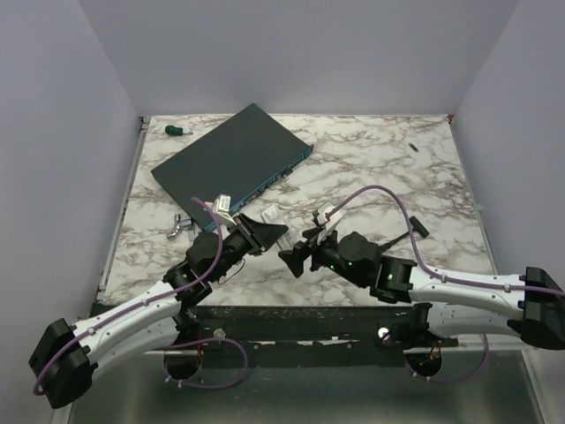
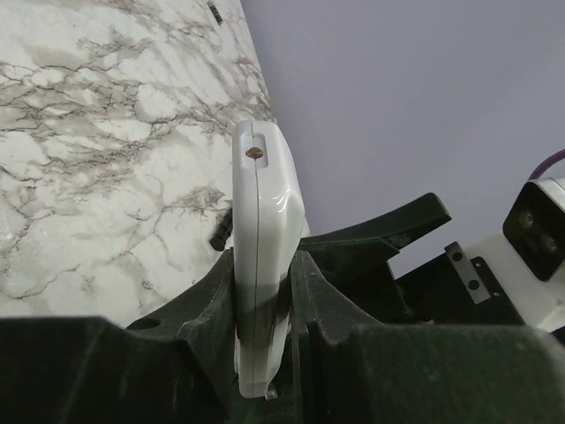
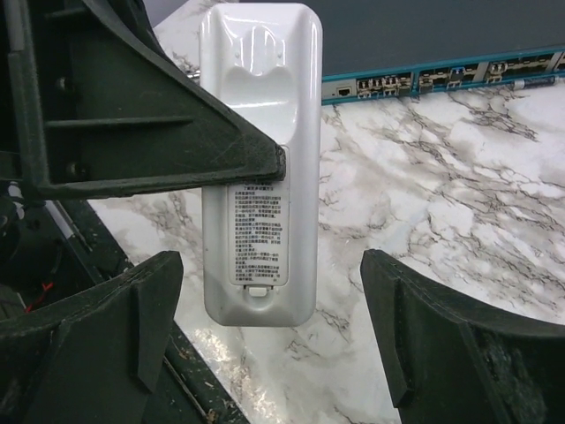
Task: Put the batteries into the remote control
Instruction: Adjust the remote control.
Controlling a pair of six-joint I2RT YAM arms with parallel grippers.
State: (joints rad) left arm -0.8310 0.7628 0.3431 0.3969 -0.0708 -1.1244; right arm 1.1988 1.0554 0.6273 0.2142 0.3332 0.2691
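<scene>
The white remote control point(image 3: 258, 159) is held off the table, its back with the labelled battery cover point(image 3: 258, 234) facing the right wrist camera. My left gripper point(image 2: 260, 269) is shut on it edge-on, one finger on each flat face; from above the remote control point(image 1: 270, 215) pokes out of the left gripper point(image 1: 263, 231). My right gripper point(image 3: 272, 300) is open, its fingers point(image 3: 141, 318) either side of the remote's lower end without touching it. One small dark cylinder point(image 1: 412, 146) point(image 1: 419, 227), possibly a battery, lies on the marble to the right.
A big dark flat box with a blue edge point(image 1: 234, 159) lies at the back left. A green-handled screwdriver point(image 1: 177, 131) sits near the back left corner, and a small metal piece point(image 1: 181, 227) by the left arm. Grey walls enclose the table point(image 1: 371, 168).
</scene>
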